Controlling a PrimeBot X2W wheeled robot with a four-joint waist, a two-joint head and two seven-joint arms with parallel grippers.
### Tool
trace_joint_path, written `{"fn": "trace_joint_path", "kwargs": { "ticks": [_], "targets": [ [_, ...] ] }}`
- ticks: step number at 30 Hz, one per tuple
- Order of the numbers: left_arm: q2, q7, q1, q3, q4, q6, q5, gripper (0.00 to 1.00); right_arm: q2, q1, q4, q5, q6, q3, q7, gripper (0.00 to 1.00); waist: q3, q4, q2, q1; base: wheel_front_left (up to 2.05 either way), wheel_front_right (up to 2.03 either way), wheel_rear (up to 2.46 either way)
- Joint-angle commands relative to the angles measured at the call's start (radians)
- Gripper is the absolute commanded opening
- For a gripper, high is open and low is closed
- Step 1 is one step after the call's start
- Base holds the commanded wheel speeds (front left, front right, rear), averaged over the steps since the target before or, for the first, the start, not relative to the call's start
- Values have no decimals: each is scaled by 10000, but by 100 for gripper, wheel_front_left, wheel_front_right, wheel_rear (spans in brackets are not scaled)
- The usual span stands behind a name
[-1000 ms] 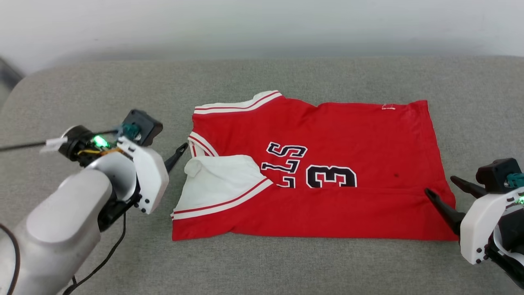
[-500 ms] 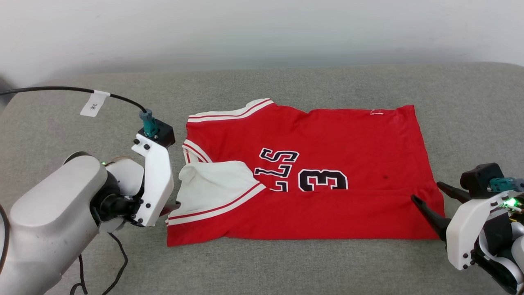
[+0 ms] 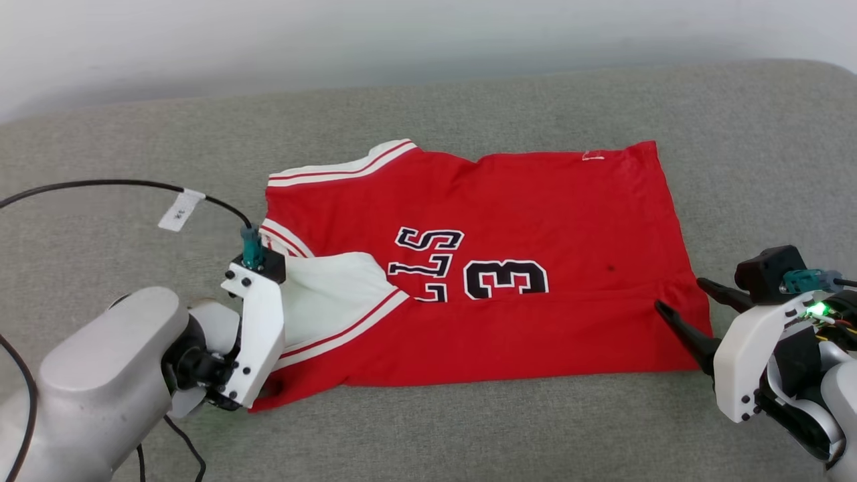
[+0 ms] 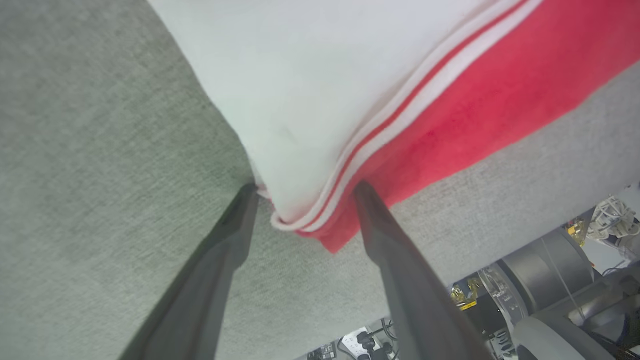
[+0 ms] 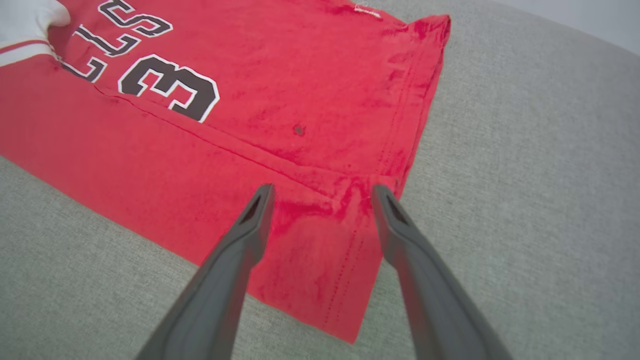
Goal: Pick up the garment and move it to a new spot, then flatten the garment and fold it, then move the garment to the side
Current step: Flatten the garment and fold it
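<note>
Red garment (image 3: 535, 201) — up close, sleeve corner (image 4: 290, 210) lies between spread left fingers (image 4: 387, 240).

Plenty of bare grey cushion (image 3: 120, 134) around the garment (image 3: 522, 201): a wide strip on the far side up to the pale wall (image 3: 402, 40), a narrower one along the near edge, and open room far right. The left is the crowded bit. A black cable (image 3: 100, 183) arcs over the cushion there, and the left gripper (image 4: 306, 186) straddles the shirt's near left corner, fingers spread. The right gripper (image 5: 322, 187), also spread wide, hangs over the near right corner, so that end is blocked from the near side.
</note>
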Motion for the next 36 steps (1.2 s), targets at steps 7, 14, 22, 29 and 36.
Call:
{"fn": "trace_joint_path", "kwargs": {
  "ticks": [7, 14, 22, 29, 36],
  "targets": [
    [-215, -308, 583, -272, 344, -158, 59, 0, -45, -427, 62, 146, -8, 28, 86, 100, 172, -205, 0, 0, 0, 0, 0],
    [-189, -594, 514, -283, 73, -452, 8, 0, -961, -1119, -452, 443, -8, 149, 1232, 100, -86, -85, 0, 0, 0, 0, 0],
    [-6, -827, 185, -279, -450, -586, 72, 0, -2406, -1818, -866, 1792, -6, 1108, 5140, 100, -93, 202, 0, 0, 0, 0, 0],
    [-82, -988, -132, -370, -678, -617, 260, 0, -2147, -1668, -37, 2092, -6, 1207, 6548, 100, 309, 483, 0, 0, 0, 0, 0],
    [-51, -1149, -335, -468, -787, -635, 331, 0, -1214, -1326, 932, 2030, -6, 1332, 5964, 100, 779, 661, 0, 0, 0, 0, 0]
  ]
}}
